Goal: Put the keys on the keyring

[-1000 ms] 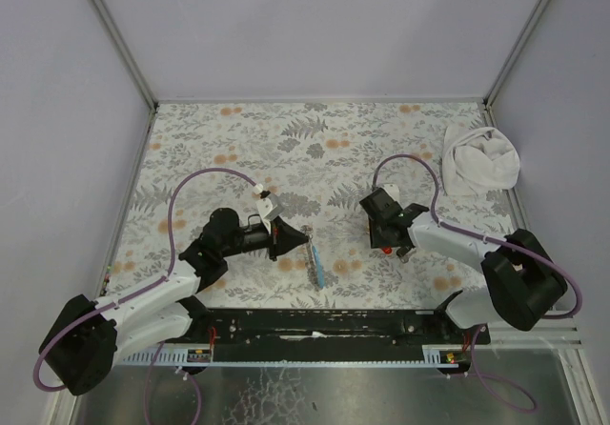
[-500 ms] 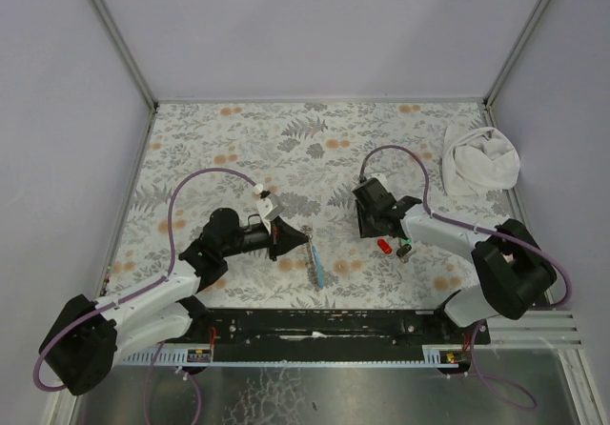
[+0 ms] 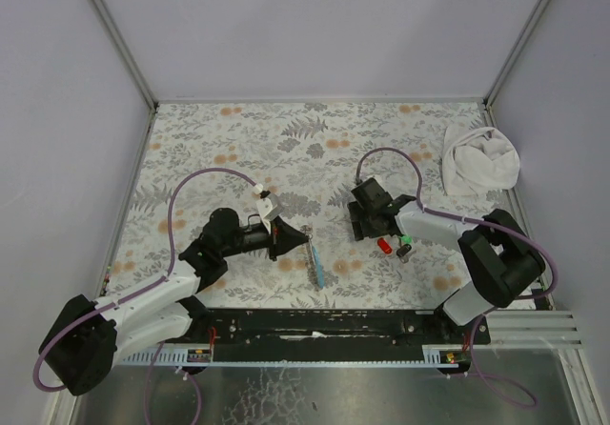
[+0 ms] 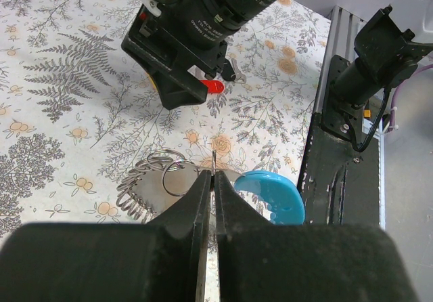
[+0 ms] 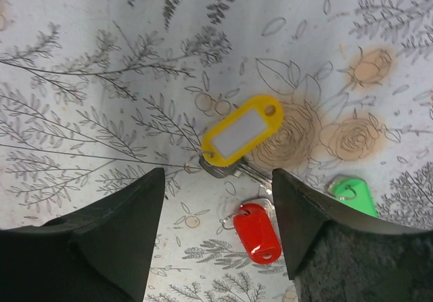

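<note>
Right wrist view is showing the right gripper (image 5: 216, 180) with its jaws standing wide and holding nothing, hovering over the patterned table (image 5: 81, 58). The yellow key (image 5: 241, 131) is lying just ahead of the gap, toward 12 o'clock. Its long axis is running from about 8 o'clock to 2 o'clock, so it is sitting slantwise to the jaws' closing line. Its grey metal end is poking out at the 8 o'clock end, level with the fingertips. The red key (image 5: 258, 233) is lying near it at 5 o'clock, and the green key (image 5: 353, 195) is lying further out at 4 o'clock, partly behind the right finger.

From above, the right arm is clearly the nearer one to these keys. The left gripper (image 4: 211, 180) is pinching its jaws tight on a thin upright wire of the keyring (image 3: 315, 265). The ring, part grey wire and part light blue, is sitting well apart from the keys, at their 9 o'clock.
</note>
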`<state>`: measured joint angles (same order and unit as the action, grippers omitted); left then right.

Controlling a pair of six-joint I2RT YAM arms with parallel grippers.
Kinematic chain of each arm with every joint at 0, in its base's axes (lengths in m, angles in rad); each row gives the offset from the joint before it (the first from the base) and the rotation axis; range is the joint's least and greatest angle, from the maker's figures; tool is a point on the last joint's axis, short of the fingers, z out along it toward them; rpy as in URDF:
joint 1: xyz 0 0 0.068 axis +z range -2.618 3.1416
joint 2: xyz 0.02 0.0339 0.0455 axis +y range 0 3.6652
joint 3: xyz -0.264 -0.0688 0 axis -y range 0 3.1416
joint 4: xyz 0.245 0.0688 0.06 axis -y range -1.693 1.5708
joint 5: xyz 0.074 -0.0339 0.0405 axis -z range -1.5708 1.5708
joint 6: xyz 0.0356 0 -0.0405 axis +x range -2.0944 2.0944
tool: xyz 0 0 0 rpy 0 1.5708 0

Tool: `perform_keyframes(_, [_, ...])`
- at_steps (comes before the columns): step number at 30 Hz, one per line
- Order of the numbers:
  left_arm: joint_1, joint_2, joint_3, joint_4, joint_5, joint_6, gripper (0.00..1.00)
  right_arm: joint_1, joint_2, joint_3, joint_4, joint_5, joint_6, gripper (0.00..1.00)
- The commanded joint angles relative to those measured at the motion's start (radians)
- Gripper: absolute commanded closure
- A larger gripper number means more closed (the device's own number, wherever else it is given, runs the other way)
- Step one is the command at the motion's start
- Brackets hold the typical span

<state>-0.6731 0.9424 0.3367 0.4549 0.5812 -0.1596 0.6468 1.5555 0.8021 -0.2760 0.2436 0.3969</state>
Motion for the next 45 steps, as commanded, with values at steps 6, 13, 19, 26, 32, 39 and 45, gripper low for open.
perform_keyframes(6, [0.000,-0.015,0.027,0.017,0.005,0.008,1.00,-0.015,0.028,0.011,0.022,-0.097,-0.009,0.27])
perform_keyframes(13, [0.000,-0.017,0.026,0.016,0.004,0.008,1.00,-0.013,0.012,0.022,-0.001,-0.262,0.014,0.33])
perform_keyframes(19, [0.000,-0.024,0.025,0.016,0.002,0.008,1.00,-0.010,0.016,0.020,0.076,-0.416,0.050,0.39])
perform_keyframes(26, [-0.001,-0.031,0.022,0.015,-0.005,0.008,1.00,-0.003,0.025,0.091,0.023,-0.386,-0.050,0.43])
perform_keyframes(32, [-0.001,-0.034,0.021,0.016,-0.007,0.006,1.00,-0.003,0.038,0.209,-0.124,-0.189,-0.174,0.44])
perform_keyframes(39, [-0.001,-0.037,0.021,0.015,-0.007,0.006,1.00,-0.006,0.159,0.295,-0.198,-0.195,-0.303,0.53])
perform_keyframes(45, [-0.001,-0.039,0.019,0.014,-0.009,0.008,1.00,-0.009,0.196,0.313,-0.181,-0.211,-0.345,0.57])
